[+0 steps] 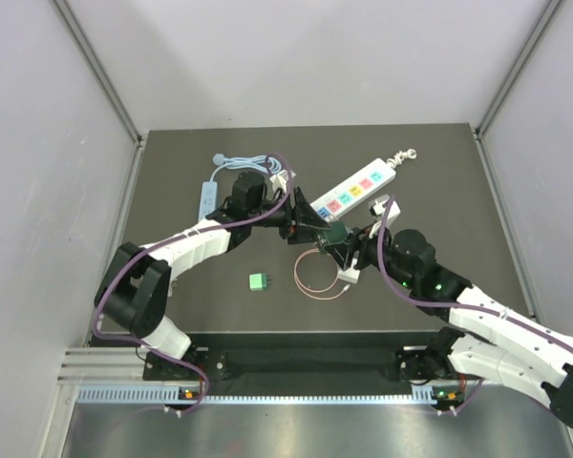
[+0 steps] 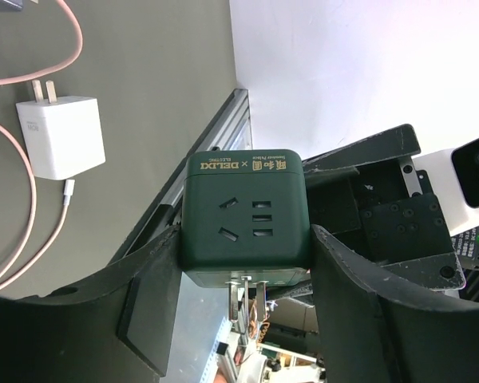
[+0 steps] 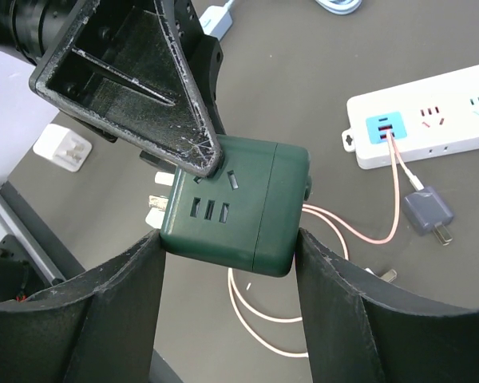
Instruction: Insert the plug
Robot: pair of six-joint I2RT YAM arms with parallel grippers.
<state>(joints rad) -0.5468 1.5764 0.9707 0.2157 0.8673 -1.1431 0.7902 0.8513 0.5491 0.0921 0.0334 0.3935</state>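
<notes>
Green plug cube [image 2: 246,209] — prongs [image 2: 243,289] half hidden — pinched by left end effector [image 2: 246,233] and right end effector [image 3: 229,238].

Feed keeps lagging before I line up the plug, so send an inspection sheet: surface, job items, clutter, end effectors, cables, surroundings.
Surface: dark table, matte.
Job's things: green cube adapter held above the table, prongs showing; white power strip lying beyond it.
Clutter: small green block; white charger; grey plug; second strip at far left.
End effectors: left end effector and right end effector both closed on the adapter.
Cables: pink cable plugged into the white strip's blue section, looping on the table; pale blue cord coiled by the second strip.
Surroundings: pale walls; metal rail at the near edge.
</notes>
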